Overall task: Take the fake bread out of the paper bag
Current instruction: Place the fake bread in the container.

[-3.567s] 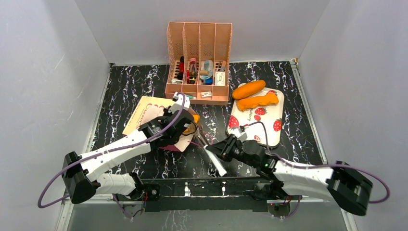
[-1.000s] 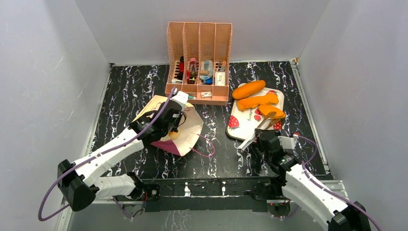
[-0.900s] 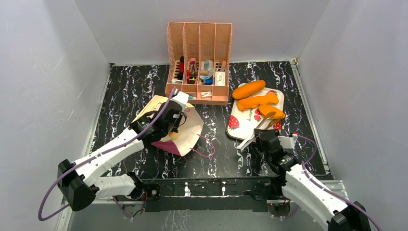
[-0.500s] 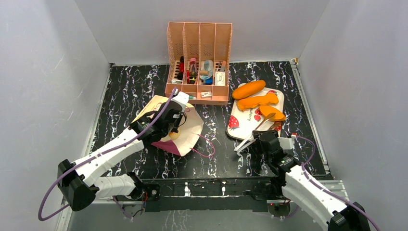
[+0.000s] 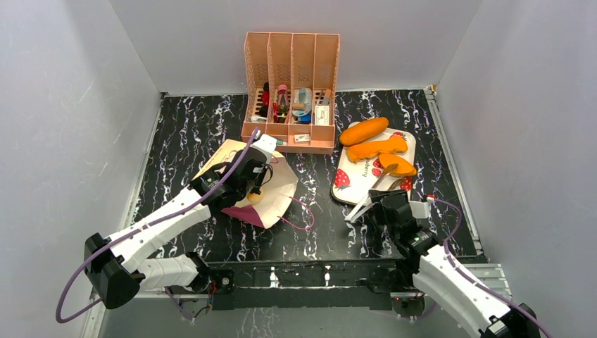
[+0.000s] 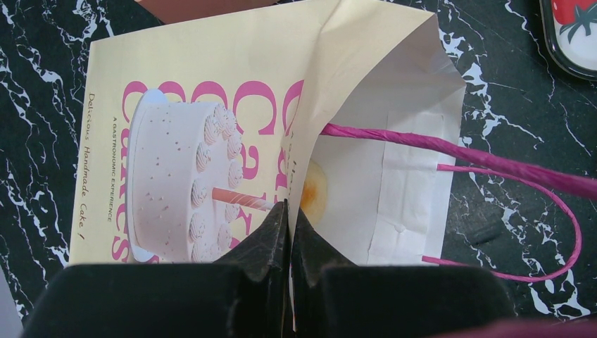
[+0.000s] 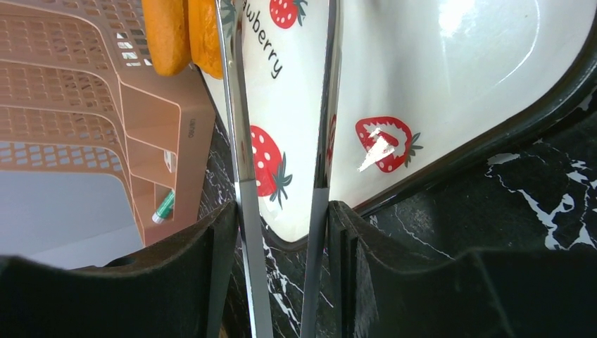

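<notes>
The paper bag lies flat at left centre, mouth facing right; it fills the left wrist view. My left gripper is shut on its upper mouth edge, holding it open. An orange-yellow patch shows inside the mouth. Three fake breads lie on the strawberry tray: an oval roll, a knobbly stick and a small bun. My right gripper is part open around metal tongs whose arms stand apart and empty over the tray's near-left corner.
A peach plastic organiser with small items stands at the back centre, left of the tray; it also shows in the right wrist view. The bag's pink cord handles trail onto the black marbled table.
The right arm carried the small bun in the tongs from the bag's mouth to the tray. In the last second the tongs let it go and drew back a little. The left gripper keeps its hold.
</notes>
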`<state>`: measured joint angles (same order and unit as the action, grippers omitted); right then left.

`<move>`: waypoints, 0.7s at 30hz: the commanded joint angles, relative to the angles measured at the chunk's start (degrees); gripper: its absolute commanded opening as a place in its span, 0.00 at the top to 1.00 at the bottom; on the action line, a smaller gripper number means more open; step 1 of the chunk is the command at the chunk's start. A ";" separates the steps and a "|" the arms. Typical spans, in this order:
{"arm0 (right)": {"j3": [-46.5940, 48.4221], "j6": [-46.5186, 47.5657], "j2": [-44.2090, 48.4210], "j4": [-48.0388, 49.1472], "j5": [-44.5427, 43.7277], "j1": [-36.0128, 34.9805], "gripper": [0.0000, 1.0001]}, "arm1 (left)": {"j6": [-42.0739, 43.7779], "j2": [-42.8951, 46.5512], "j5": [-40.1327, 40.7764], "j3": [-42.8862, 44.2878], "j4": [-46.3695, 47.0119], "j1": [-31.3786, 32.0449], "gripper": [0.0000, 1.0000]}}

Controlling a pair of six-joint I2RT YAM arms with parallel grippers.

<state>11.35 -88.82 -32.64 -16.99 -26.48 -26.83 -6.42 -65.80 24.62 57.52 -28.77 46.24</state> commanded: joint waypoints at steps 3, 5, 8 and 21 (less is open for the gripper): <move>1.24 -0.31 3.07 -1.64 0.10 0.33 0.54 | 0.22 1.76 1.04 0.33 -1.24 -0.10 1.00; 1.59 -0.39 3.99 -2.91 0.20 0.30 0.54 | 0.10 1.84 1.12 0.31 -1.36 -0.12 1.00; 1.73 -0.50 5.64 -4.28 0.37 0.30 0.54 | -0.04 2.07 1.21 0.32 -1.50 -0.14 1.00; 4.34 0.28 10.04 -10.65 1.71 0.29 0.54 | -0.31 2.16 1.04 0.05 -2.06 -0.10 1.00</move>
<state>12.01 -88.62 -24.12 -27.09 -24.75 -26.83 -6.48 -65.78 24.62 57.52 -29.34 46.24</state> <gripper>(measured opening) 0.458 0.008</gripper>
